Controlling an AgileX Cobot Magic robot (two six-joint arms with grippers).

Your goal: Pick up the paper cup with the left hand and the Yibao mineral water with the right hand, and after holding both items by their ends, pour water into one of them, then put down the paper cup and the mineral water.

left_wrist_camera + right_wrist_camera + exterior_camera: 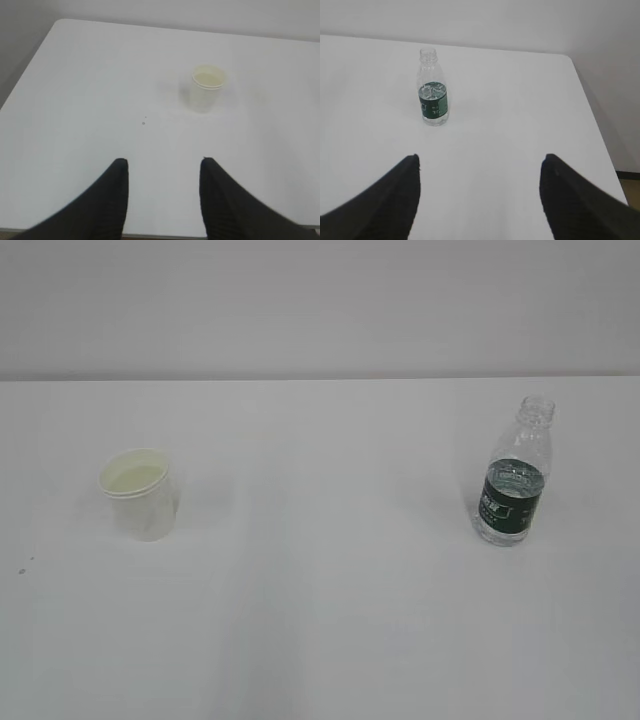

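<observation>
The white paper cup stands upright on the left of the white table; it also shows in the left wrist view, far ahead of the fingers. The Yibao mineral water bottle, clear with a dark green label and no cap, stands upright on the right; it shows in the right wrist view, ahead and left. My left gripper is open and empty near the table's front edge. My right gripper is open wide and empty. Neither gripper or arm shows in the exterior view.
The white table runs to a pale wall behind. Its left edge and rounded far corner show in the left wrist view, its right edge in the right wrist view. A small dark speck lies near the cup.
</observation>
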